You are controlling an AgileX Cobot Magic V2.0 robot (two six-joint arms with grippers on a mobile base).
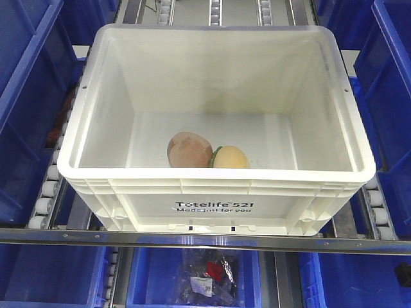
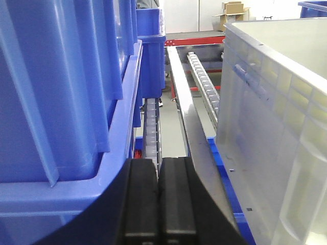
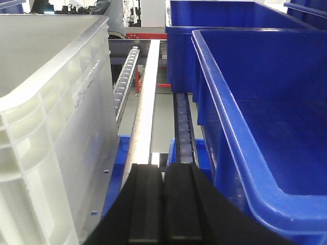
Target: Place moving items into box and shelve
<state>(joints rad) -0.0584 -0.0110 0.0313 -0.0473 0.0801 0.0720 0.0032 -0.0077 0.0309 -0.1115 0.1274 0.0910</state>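
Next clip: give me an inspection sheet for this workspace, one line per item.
Surface: metal roller rack with white rollers on rails and a grey steel front bar.
Job's things: large white plastic crate sits on the rack; dull pink-brown ball and pale yellow egg-shaped toy lie touching on its floor.
Clutter: clear bag with dark and red contents in a lower blue bin.
Grippers: left claw shut, empty, between a blue bin and the crate; right claw shut, empty, on the crate's other side.
Cables: nothing seen.
Surroundings: blue plastic bins both sides and below; cardboard boxes far behind.
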